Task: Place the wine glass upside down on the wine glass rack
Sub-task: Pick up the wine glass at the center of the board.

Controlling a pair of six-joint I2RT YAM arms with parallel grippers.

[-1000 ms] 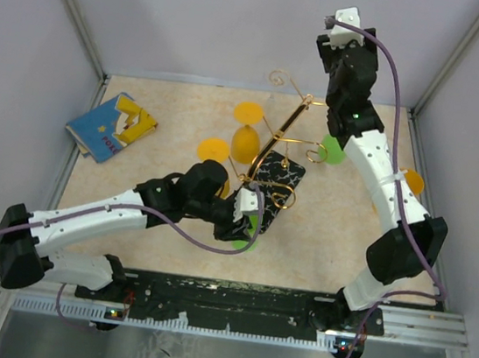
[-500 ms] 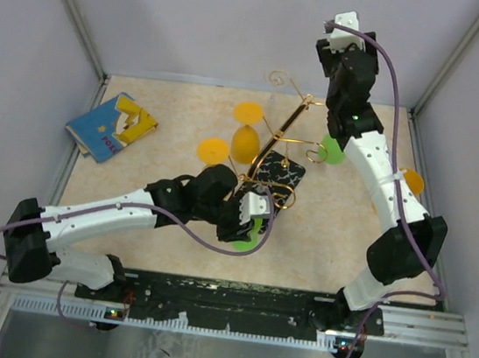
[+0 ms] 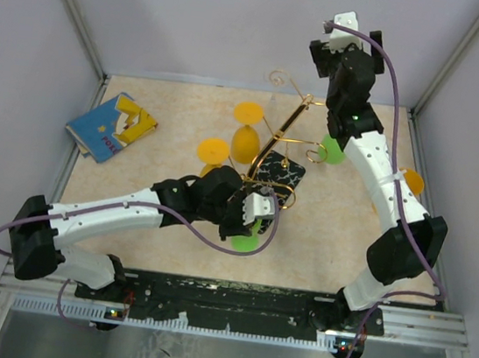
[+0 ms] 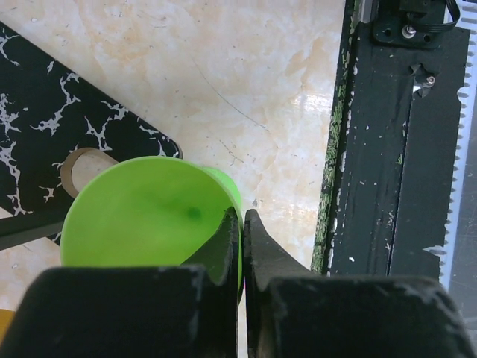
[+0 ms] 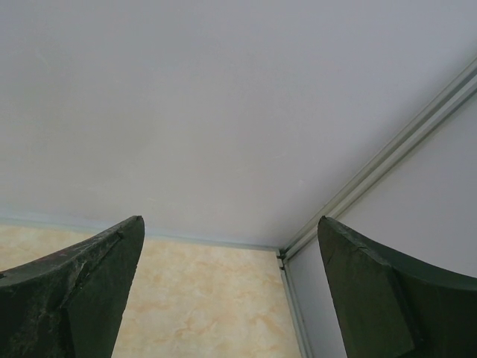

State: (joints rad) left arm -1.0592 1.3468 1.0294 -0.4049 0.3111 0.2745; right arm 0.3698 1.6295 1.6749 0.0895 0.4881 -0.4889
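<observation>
Beige marbled tabletop (image 3: 331,218), pale grey walls (image 3: 199,15) (metal corner posts (image 3: 72,7)), left gripper (image 4: 242,231) pinching green wine glass (image 4: 141,216) rim at lower centre, right gripper (image 3: 344,53) spread wide at upper right.

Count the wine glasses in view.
5: green glass in left pincer; orange glass and second orange glass left of the rack; second green glass right of it; third orange glass beside right arm, partly hidden.
</observation>
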